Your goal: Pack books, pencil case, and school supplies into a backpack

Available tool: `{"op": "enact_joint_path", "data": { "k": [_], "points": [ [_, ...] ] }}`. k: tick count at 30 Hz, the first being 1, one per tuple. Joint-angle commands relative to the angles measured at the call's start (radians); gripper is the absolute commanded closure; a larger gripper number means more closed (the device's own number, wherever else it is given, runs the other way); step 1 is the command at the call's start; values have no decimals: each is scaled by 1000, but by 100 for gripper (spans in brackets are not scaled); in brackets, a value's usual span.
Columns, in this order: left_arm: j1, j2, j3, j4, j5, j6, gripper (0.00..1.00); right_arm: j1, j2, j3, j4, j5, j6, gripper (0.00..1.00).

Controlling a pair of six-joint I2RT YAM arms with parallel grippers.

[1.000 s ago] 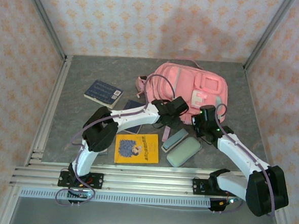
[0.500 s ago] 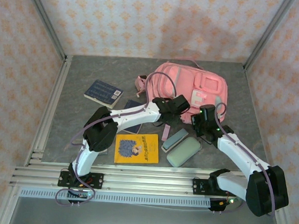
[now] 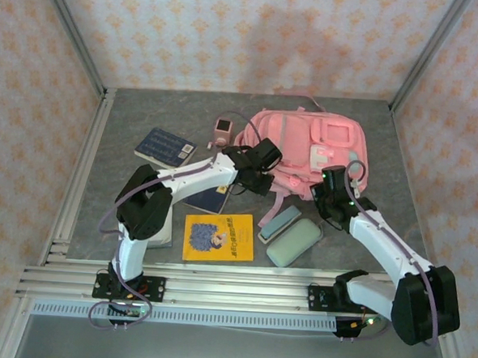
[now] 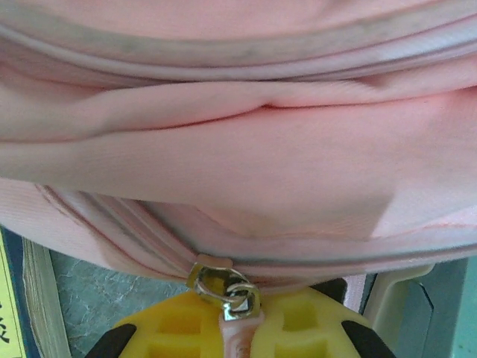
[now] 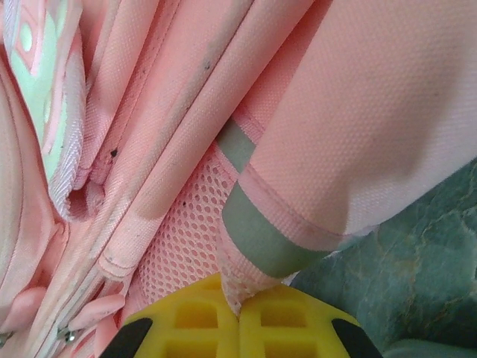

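The pink backpack (image 3: 310, 143) lies flat at the back middle of the table. My left gripper (image 3: 262, 179) is at its near left edge, with its yellow pads shut on the pink zipper pull (image 4: 237, 328) just below the metal slider (image 4: 222, 283). My right gripper (image 3: 329, 184) is at the near right edge, shut on a fold of pink mesh (image 5: 237, 287) beside a grey-green band. A navy book (image 3: 166, 148), a second navy book (image 3: 208, 198) and the yellow book (image 3: 219, 237) lie to the left. The mint pencil case (image 3: 293, 242), the teal bar (image 3: 278, 222) and the pink sharpener (image 3: 223, 129) are on the table.
A pale book (image 3: 162, 234) lies under the left arm's elbow. Aluminium rails (image 3: 81, 177) line the left side and near edge, and patterned walls close in the table. Bare grey tabletop (image 3: 146, 108) lies at the back left.
My left gripper has shut on the zipper pull and moved left along the backpack's near edge. That has uncovered the pink sharpener. The right gripper has kept its grip.
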Motion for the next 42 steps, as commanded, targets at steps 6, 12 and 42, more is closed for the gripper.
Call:
{"op": "enact_joint_path", "data": {
  "k": [6,12,42],
  "points": [
    [69,-88,-29,0,59,-1,100,-115,67,94,-47,113,-132,100],
    [72,-96,-28,38,158,23,100,-206,211,189,-45,111,-195,100],
    [16,-30,101,169,341,-86,100,5,34,201,74,-355,280,38]
  ]
}}
